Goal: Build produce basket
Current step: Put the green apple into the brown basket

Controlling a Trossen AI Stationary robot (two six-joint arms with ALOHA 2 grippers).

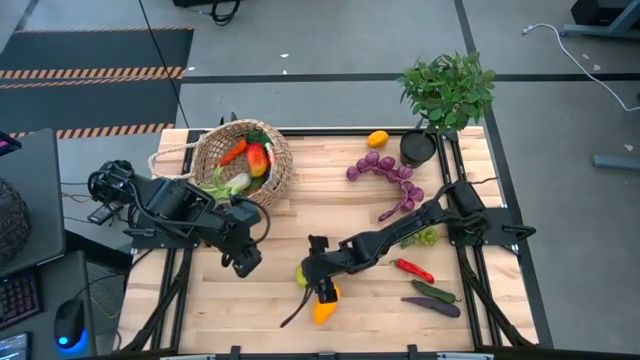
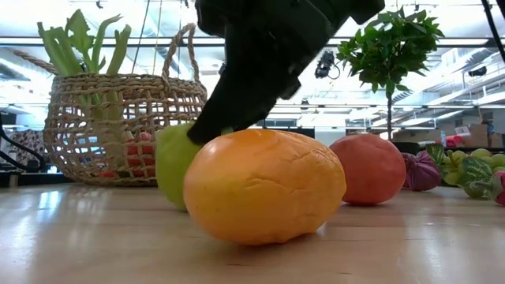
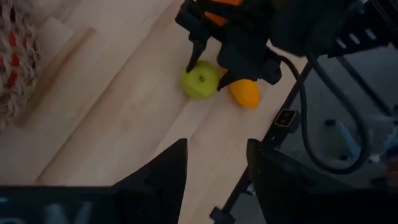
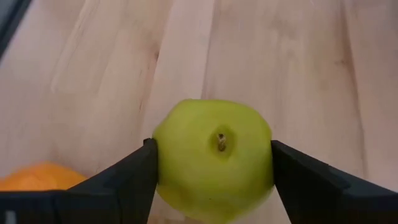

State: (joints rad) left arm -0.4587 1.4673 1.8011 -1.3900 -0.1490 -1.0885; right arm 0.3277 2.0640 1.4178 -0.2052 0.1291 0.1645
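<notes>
Item, nearest in the low view: an orange fruit filling the centre of the frame, lying on the table and touching or nearly touching the green apple behind it.

Item: the green apple, lower centre of the high view, stem end toward the right wrist camera. We see the right gripper with a finger at each side of it, but not yet closed on the apple, which sits on the wood.

Risks, as we judge them: the apple is round and smooth and may squirt out of a shallow pinch; the orange fruit lies just beside it and may be knocked toward the table's near edge on the lift.

Item: the right arm, stretched low from the right of the high view toward centre.

Item: the left gripper, left of centre, waiting, fingers apart and empty.

Item, farthest: the basket, upper left, already holding a leek, carrot and red pieces; grapes, chili and other produce lie at right.
</notes>
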